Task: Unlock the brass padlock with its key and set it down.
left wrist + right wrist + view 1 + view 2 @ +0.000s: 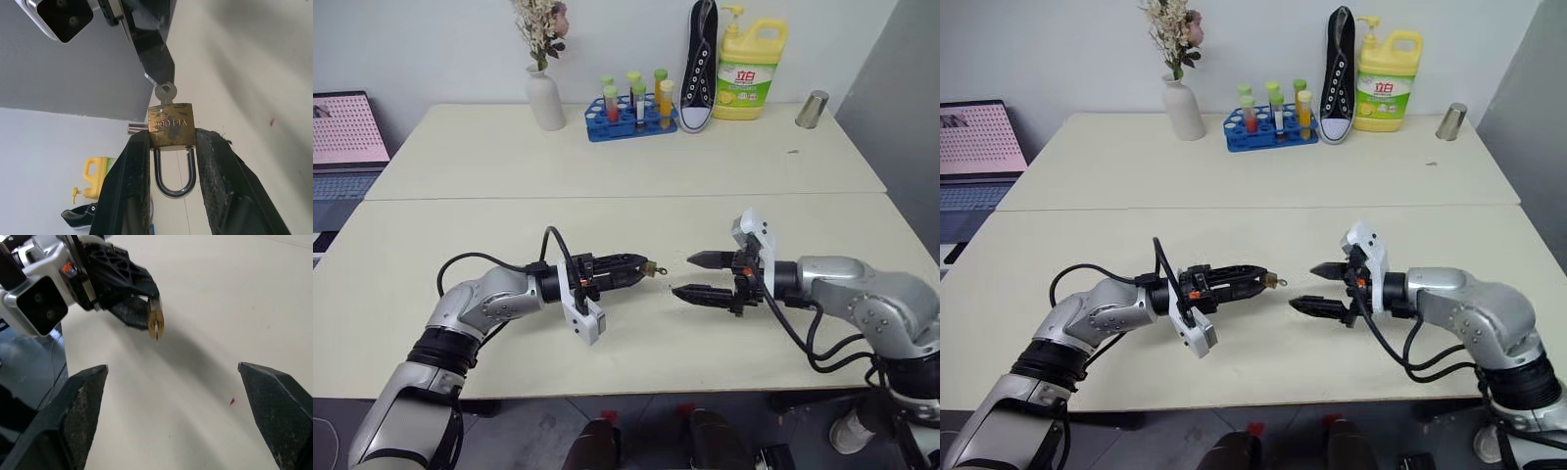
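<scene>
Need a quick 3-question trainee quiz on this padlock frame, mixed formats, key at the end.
1. True or false: the right gripper is clamped on the key.
2. Which gripper holds the brass padlock? A) left gripper B) right C) neither
3. Fill in: the key sits in the padlock's ____.

Key:
1. False. Its fingers stand wide apart, clear of the key.
2. A. The left fingers pinch the lock body above the table.
3. Keyhole; the key sticks out of the body on the side away from the shackle.

A lab or office test room: plain pale tables (607, 166), a test-tube rack (631, 116) at the far edge, a laptop (347, 137) at the left edge.
</scene>
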